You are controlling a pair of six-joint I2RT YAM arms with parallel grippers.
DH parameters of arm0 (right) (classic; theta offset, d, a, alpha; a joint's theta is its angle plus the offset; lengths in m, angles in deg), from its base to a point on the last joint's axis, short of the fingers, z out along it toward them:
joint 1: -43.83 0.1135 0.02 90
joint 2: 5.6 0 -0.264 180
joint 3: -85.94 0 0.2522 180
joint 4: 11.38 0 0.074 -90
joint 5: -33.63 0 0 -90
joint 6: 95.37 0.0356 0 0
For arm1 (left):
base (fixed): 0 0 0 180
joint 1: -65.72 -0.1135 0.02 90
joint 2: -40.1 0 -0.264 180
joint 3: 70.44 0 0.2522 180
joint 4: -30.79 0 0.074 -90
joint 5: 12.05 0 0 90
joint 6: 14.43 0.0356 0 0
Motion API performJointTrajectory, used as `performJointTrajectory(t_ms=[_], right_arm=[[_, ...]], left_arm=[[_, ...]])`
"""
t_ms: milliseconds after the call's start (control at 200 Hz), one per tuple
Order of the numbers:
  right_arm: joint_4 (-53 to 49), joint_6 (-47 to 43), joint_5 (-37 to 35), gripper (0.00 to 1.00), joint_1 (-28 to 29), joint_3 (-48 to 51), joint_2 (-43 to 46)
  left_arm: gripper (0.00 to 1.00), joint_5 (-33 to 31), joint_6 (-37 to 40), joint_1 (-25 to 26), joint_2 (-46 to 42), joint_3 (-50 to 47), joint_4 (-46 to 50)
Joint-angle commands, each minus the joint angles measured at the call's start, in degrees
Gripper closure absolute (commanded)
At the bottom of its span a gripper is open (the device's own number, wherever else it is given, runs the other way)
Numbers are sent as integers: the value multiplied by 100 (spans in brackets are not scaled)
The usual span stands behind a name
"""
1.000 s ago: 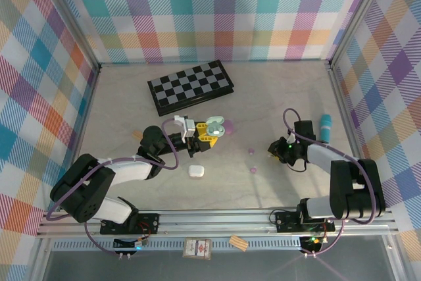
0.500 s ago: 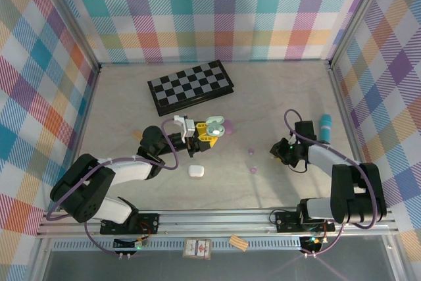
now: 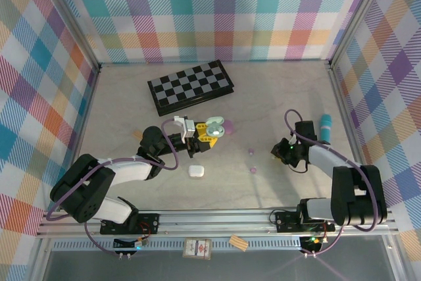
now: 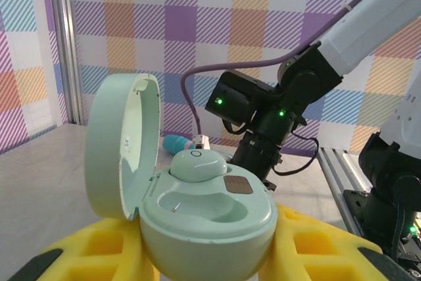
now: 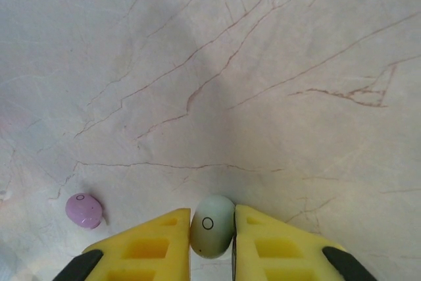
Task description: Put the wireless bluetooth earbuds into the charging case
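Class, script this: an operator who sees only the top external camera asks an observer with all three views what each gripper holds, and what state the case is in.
Operator: What is in the left gripper?
Observer: An open charging case, mint green, lid swung up. One mint-green earbud sits in a well; the other well is empty.
Operator: And the right gripper?
Observer: Its yellow fingers pinch a second mint-green earbud, low against the table.
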Motion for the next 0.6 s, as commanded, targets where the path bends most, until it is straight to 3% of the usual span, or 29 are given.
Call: performJointTrajectory(t_ms=[0,595], right_arm=[[-170,-153,0,79,31,41,343],[-844,-482,1118,79,574,-999,2122]], left_arm=[[68,142,81,-6,-57,9,-277],[68,136,245,98,162,181,-206]])
